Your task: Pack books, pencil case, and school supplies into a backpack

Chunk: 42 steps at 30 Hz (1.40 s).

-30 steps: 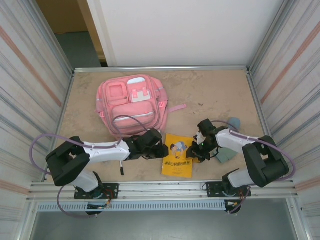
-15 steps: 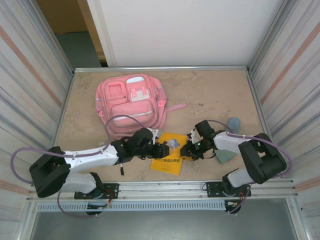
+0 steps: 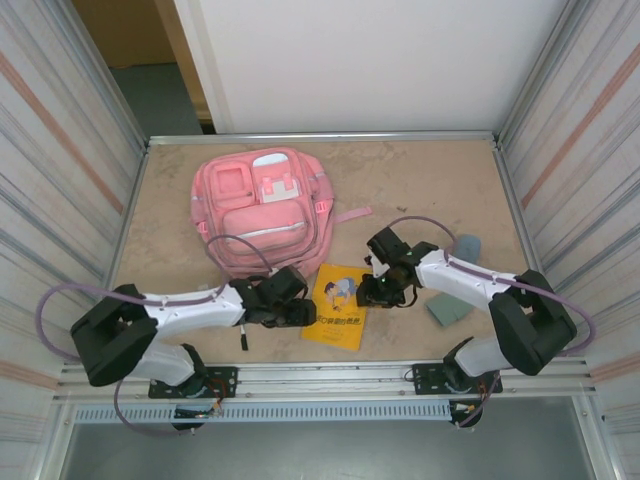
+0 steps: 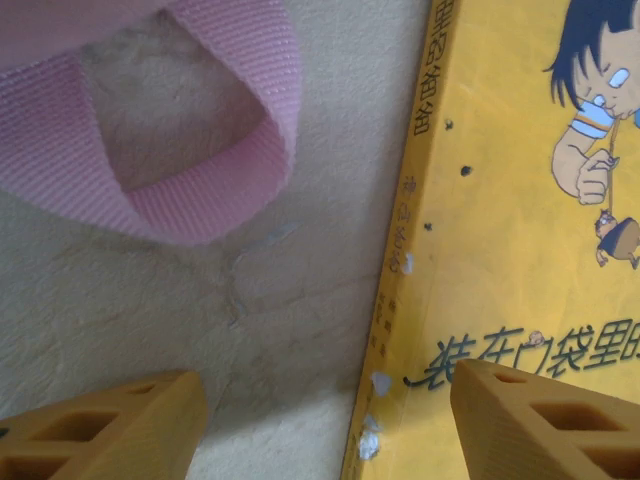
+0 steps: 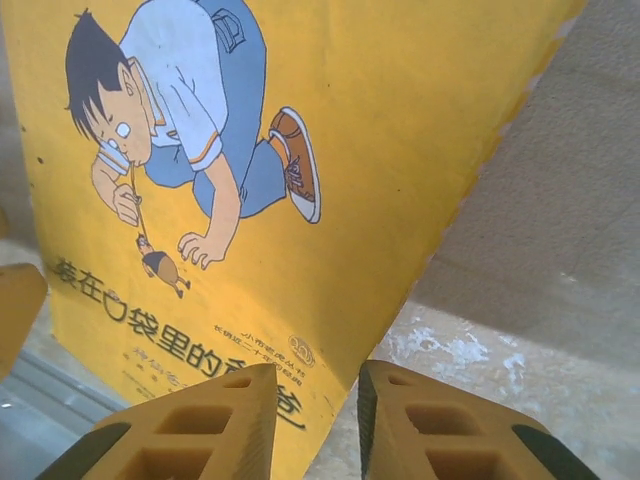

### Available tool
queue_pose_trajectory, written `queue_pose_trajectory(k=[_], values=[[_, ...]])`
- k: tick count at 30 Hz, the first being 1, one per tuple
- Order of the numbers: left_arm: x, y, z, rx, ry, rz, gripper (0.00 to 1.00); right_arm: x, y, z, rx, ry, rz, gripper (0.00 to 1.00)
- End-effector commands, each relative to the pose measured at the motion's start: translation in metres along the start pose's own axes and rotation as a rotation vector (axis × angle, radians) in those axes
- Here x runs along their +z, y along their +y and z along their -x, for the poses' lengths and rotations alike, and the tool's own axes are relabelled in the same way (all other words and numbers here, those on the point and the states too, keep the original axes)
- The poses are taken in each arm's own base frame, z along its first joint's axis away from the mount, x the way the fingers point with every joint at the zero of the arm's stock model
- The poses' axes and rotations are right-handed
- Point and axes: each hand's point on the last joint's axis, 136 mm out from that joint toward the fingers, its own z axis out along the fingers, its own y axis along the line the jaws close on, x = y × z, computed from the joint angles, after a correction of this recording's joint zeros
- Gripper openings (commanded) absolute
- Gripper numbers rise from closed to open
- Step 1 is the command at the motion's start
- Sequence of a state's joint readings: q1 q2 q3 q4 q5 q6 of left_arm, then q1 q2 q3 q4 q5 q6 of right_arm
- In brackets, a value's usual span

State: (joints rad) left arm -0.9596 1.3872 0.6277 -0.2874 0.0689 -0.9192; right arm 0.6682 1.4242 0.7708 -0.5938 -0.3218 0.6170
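Overhead you get the whole pink backpack (image 3: 262, 210), with the yellow book (image 3: 337, 305) on the desk (image 3: 430, 190) just beside it. The wrist cams show the title, 装在口袋里的. Left fingers (image 4: 110, 430) are apart over its spine, right fingers (image 5: 190, 430) are closing on its edge.

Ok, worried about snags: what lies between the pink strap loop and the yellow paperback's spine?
A bare stretch of beige tabletop, in the left wrist view: the pink webbing strap loop and the thin yellow paperback book lie apart.
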Motion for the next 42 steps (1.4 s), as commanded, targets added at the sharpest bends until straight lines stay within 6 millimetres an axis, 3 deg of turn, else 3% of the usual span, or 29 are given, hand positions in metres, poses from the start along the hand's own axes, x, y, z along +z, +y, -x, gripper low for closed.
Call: queue_pose_trajectory(k=[1, 6, 14, 20, 23, 27, 31, 34, 38, 42], values=[[0.017, -0.017, 0.004, 0.001, 0.040, -0.091, 0.70, 0.007, -0.029, -0.010, 0.037, 0.029, -0.183, 0.22], [0.021, -0.040, 0.006, 0.001, 0.051, -0.199, 0.71, 0.019, -0.038, -0.019, 0.066, 0.048, -0.203, 0.20], [0.017, -0.081, 0.004, 0.086, 0.090, -0.375, 0.70, 0.043, -0.022, -0.028, 0.060, 0.093, -0.080, 0.20], [-0.011, -0.107, 0.014, 0.110, 0.029, -0.508, 0.65, 0.045, -0.020, -0.028, 0.041, 0.098, -0.039, 0.20], [-0.024, -0.107, 0.019, 0.106, -0.009, -0.506, 0.57, 0.044, -0.022, -0.026, 0.039, 0.093, -0.017, 0.20], [-0.037, -0.103, 0.023, 0.078, -0.045, -0.492, 0.39, 0.039, -0.018, -0.020, 0.050, 0.059, 0.075, 0.20], [-0.041, -0.094, 0.027, 0.018, -0.074, -0.450, 0.20, 0.027, -0.015, -0.013, 0.053, 0.011, 0.153, 0.26], [-0.051, -0.098, 0.031, 0.020, -0.093, -0.466, 0.11, 0.009, -0.006, -0.006, 0.018, -0.059, 0.209, 0.32], [-0.077, -0.097, 0.046, 0.003, -0.172, -0.434, 0.00, -0.036, 0.002, 0.007, -0.098, -0.250, 0.149, 0.44], [-0.116, -0.084, 0.069, -0.051, -0.289, -0.399, 0.00, -0.093, 0.029, 0.014, -0.253, -0.492, 0.205, 0.56]])
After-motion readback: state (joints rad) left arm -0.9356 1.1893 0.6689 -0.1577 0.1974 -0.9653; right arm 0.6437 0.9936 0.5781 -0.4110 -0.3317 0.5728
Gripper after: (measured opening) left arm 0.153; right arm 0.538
